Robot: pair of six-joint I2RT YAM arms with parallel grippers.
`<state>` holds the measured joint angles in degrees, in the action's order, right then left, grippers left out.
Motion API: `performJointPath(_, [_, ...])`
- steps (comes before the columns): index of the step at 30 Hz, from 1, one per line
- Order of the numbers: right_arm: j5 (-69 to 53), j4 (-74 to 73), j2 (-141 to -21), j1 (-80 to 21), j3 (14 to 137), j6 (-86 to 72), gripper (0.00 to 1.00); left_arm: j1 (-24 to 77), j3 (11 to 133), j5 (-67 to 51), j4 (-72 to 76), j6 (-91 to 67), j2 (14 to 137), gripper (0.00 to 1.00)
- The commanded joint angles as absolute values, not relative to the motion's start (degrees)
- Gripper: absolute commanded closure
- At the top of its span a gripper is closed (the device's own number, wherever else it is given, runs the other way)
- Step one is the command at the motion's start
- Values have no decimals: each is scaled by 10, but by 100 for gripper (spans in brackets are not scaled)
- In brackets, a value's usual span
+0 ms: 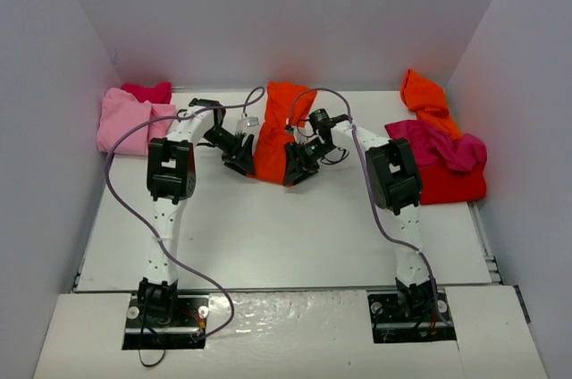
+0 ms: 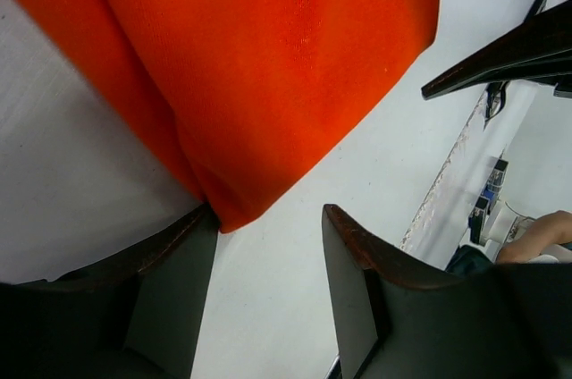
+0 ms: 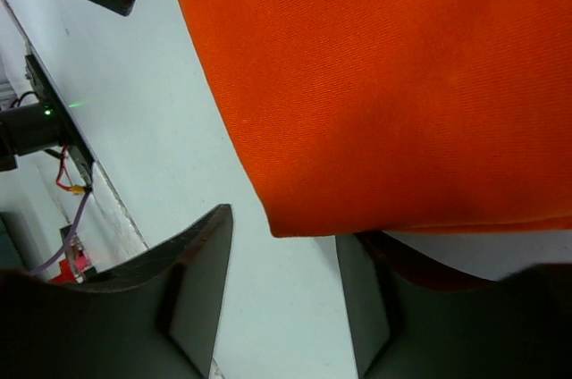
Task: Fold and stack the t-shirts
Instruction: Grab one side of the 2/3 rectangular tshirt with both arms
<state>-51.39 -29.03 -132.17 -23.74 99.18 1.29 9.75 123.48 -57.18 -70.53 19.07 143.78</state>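
At the table's far-left corner pink and red t-shirts are lying. The smooth orange t-shirt, folded narrow, is stretching from far edge toward centre. The left gripper and right gripper are flanking its near end, fingers parted, clasping nothing.

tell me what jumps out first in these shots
The bright orange t-shirt lying mid-table grabs the eye, with the left gripper and right gripper at its near corners, jaws open. Next, at the right edge, a magenta t-shirt lies over a red t-shirt with a second orange t-shirt behind. A light pink t-shirt sits at the far left.
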Motion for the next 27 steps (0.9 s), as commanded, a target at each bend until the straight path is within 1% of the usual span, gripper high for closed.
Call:
performJointPath(1, [-484,-292,-1349,-245,1007,20,81,108,1251,-570,-707,199,1447,61])
performJointPath(2, [-481,-293,-1354,-246,1010,19,93,110,1247,-569,-707,200,1447,71])
performJointPath(3, [-479,-294,-1358,-247,1013,18,100,112,1244,-568,-706,200,1447,84])
performJointPath(4, [-475,-294,-1360,-249,1013,19,100,114,1239,-565,-704,200,1445,100])
performJointPath(9, [-454,-302,-1331,-249,994,43,100,121,1198,-566,-708,228,1406,100])
performJointPath(17, [-442,-323,-1169,-232,903,116,100,121,1093,-590,-748,296,1253,100])
performJointPath(23, [-458,-374,-1079,-230,864,146,100,127,1035,-612,-815,345,1167,100])
performJointPath(27, [-478,-383,-1039,-231,858,145,100,136,998,-619,-825,351,1124,100])
